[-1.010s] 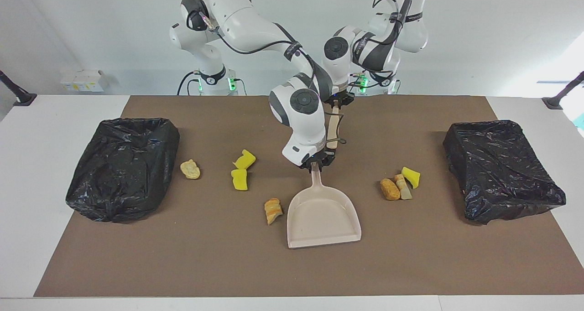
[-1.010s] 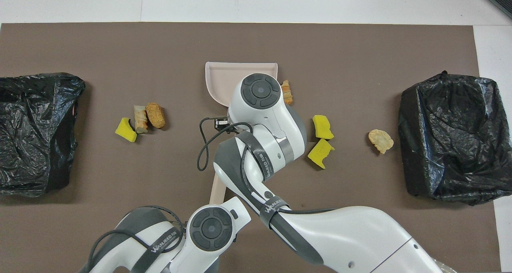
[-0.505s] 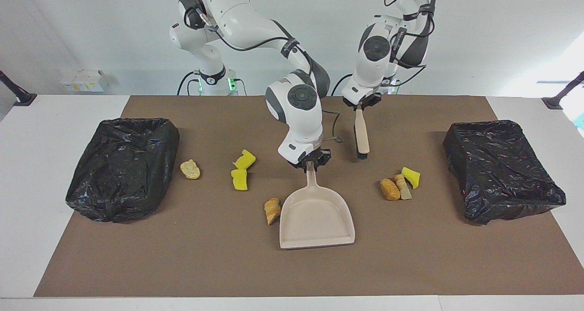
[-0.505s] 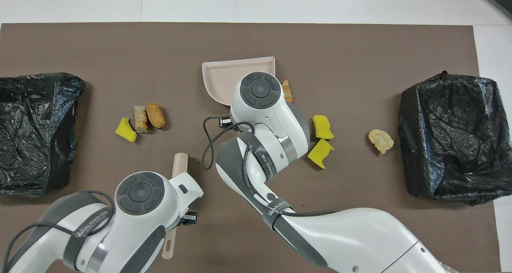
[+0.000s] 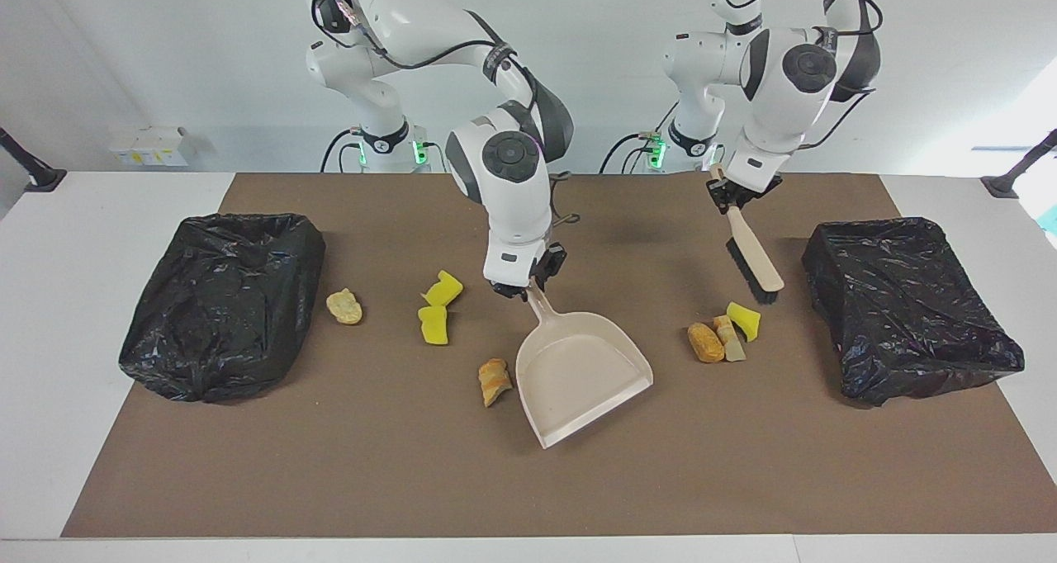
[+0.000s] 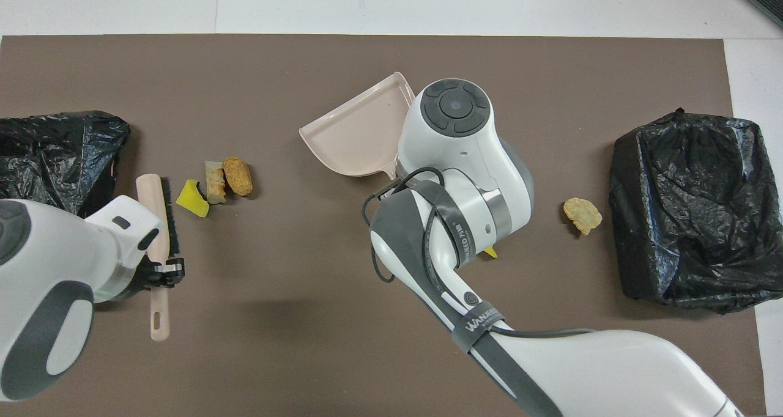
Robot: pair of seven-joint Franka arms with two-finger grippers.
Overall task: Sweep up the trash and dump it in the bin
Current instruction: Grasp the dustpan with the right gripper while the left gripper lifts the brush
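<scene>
My right gripper (image 5: 522, 292) is shut on the handle of the beige dustpan (image 5: 578, 373), whose mouth is turned partly toward the left arm's end of the mat. A bread lump (image 5: 494, 381) lies right beside the pan. My left gripper (image 5: 731, 202) is shut on the brush (image 5: 753, 257), which slants down over the mat beside a trash cluster: a yellow chunk (image 5: 743, 319) and two tan lumps (image 5: 706, 342). Two more yellow chunks (image 5: 435, 307) and a tan lump (image 5: 344, 306) lie toward the right arm's end. In the overhead view the right arm hides its gripper.
Two bins lined with black bags stand on the brown mat (image 5: 372, 464), one at the left arm's end (image 5: 908, 299) and one at the right arm's end (image 5: 223, 299). The brush head hangs between the cluster and the nearer bin.
The left arm carried the brush from the mat's middle out toward its own end, beside the trash cluster. The right gripper turned the dustpan so its mouth is turned partly toward that cluster's side.
</scene>
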